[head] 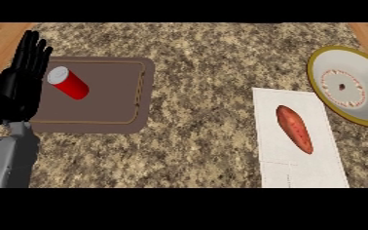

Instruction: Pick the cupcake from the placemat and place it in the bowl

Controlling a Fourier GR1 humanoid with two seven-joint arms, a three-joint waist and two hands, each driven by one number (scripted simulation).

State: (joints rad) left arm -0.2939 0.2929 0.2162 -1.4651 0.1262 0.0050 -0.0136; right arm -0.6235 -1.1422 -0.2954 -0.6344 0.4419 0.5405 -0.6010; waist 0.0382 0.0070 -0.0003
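So the sweet potato [295, 129] is lying on the white mat [287, 170] at the right side, long and tapered, orange-red skin, pointing roughly up and down the mat. Nothing is touching it. The bowl [314, 75] sits just up and to the right of it, yellow rim, pale inside with a ring pattern, partly cut off by the view's edge and slightly overlapping the mat's far corner.

Way over on the left there's a brown placemat [108, 109] with a stitched border, and a red can [69, 84] with a white end standing upright on it. Well apart from the potato.

The left hand [20, 80] rests at the left edge, black fingers straight and pointing up, holding nothing, grey forearm [16, 161] below it. The counter [201, 68] is speckled tan stone, bare between the two mats.
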